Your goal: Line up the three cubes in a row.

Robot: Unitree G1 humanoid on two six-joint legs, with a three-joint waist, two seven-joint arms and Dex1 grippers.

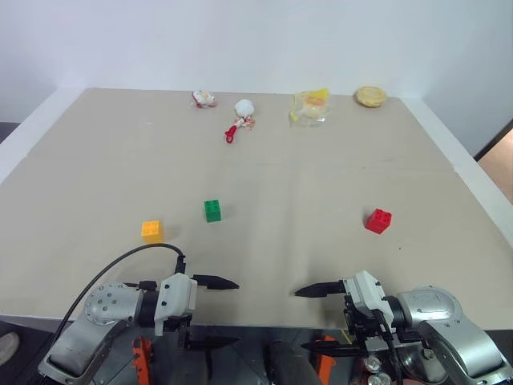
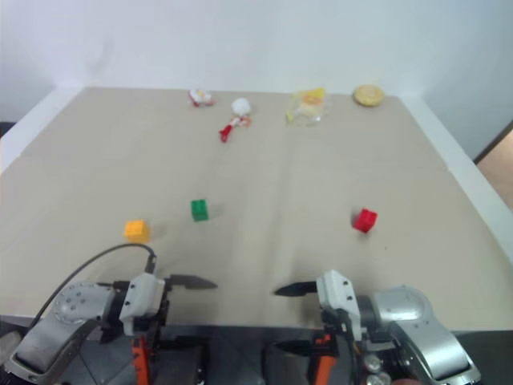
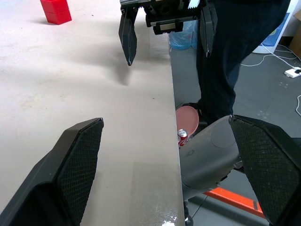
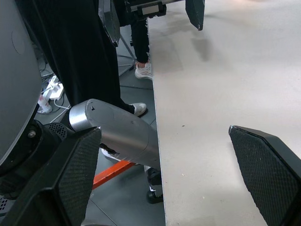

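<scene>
Three studded cubes lie apart on the beige table point(image 1: 321, 160): a yellow-orange cube point(image 1: 151, 231) at the near left, a green cube point(image 1: 212, 210) just right of it and slightly farther, and a red cube point(image 1: 378, 220) at the right, which the left wrist view point(image 3: 55, 10) catches too. My left gripper point(image 1: 227, 313) hovers at the table's near edge, open and empty, pointing right. Facing it, my right gripper point(image 1: 304, 319) points left, open and empty. Each wrist view looks across at the other gripper; neither touches a cube.
Along the far edge lie a small red-white toy point(image 1: 203, 99), a white ball toy with a red piece point(image 1: 243, 108), a crumpled yellow wrapper point(image 1: 311, 105) and a round tan item point(image 1: 370, 96). A person's dark trouser leg and white shoe point(image 4: 143, 70) stand off the near edge.
</scene>
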